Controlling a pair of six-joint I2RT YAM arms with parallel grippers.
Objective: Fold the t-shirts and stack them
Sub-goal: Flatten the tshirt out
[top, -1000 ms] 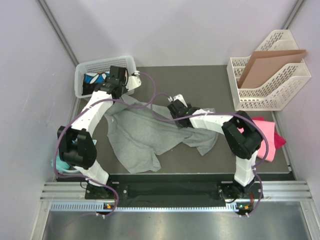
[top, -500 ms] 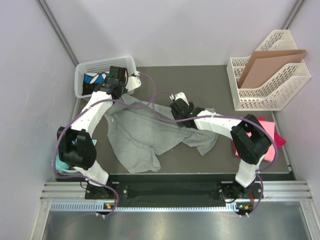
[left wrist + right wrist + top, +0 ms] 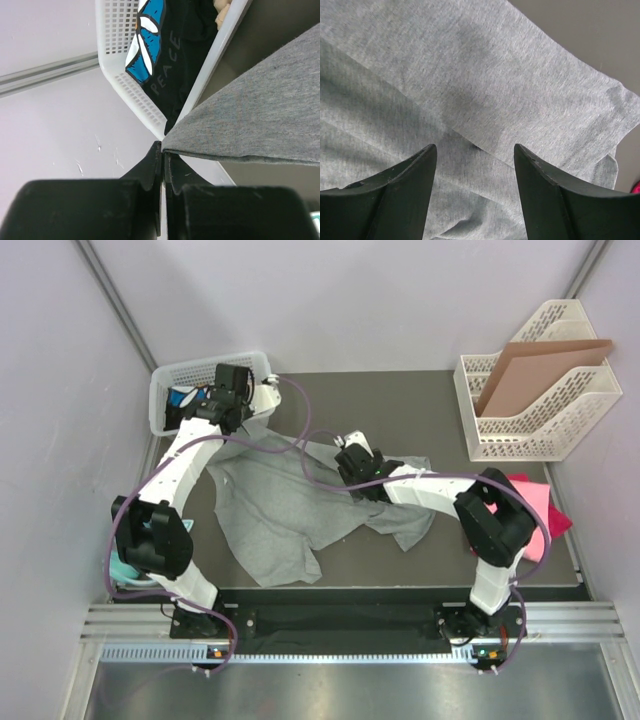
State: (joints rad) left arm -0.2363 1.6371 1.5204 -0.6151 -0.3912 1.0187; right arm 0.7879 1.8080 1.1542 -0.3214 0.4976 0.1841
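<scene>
The grey t-shirt point(image 3: 290, 515) lies crumpled beside the basket point(image 3: 158, 400), unfolded. The left end effector point(image 3: 163, 155) pinches its corner, and the right end effector point(image 3: 474, 150) hangs wide above it. The pink t-shirts point(image 3: 545, 515), seemingly folded, lie well beyond.

A surface point(image 3: 420, 400) fills the middle of the overhead view, with both arm bases at its near edge. One spread t-shirt point(image 3: 280, 515) lies across the left and centre of the surface. In the far left corner stands a basket point(image 3: 165, 390) with a garment point(image 3: 185, 398) inside it. The left gripper point(image 3: 162, 155) is at the spread t-shirt's far left corner, closed on its edge just beside the basket's rim. The right gripper point(image 3: 475, 155) hangs over the far middle of the same cloth. At the far right stands a file rack point(image 3: 560, 435) with a cardboard sheet point(image 3: 530, 365) leaning in it. A pile of t-shirts point(image 3: 545, 510) lies at the right edge, partly hidden by the right arm and apart from the spread one.
</scene>
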